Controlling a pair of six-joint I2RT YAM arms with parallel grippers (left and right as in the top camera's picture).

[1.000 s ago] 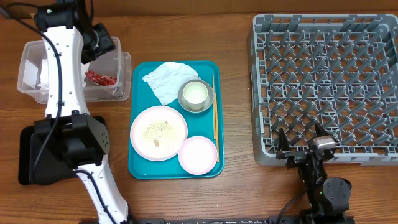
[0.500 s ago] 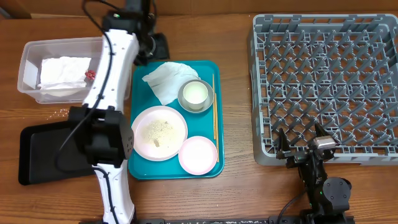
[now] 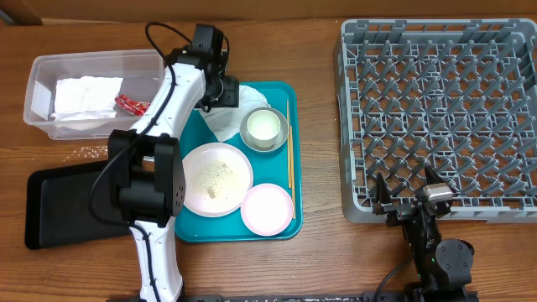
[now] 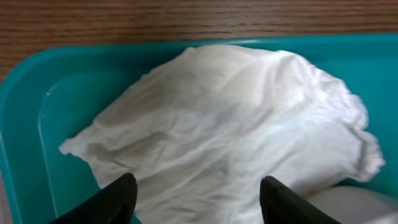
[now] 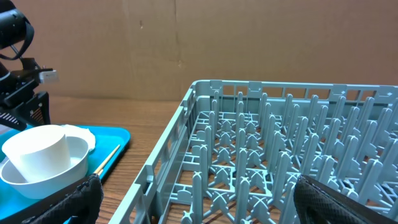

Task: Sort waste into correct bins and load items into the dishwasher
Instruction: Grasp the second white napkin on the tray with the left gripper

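Hovered left gripper [image 4: 196, 186] over the crumpled napkin [image 4: 217, 130], jaws spread wide and empty.
Saw napkin at 12 o'clock on teal tray [image 3: 189, 126], crowded by bowl [image 3: 264, 127] at 2 o'clock, half hidden overhead by the arm; chopsticks [image 3: 290, 147] at 3, large plate [image 3: 214, 178] at 7. Rested right gripper [image 3: 407, 197] wide open at dish rack's [image 3: 440, 109] 6 o'clock edge.

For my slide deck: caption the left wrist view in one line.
Open left gripper poised over a crumpled white napkin on the teal tray, wooden table beyond.
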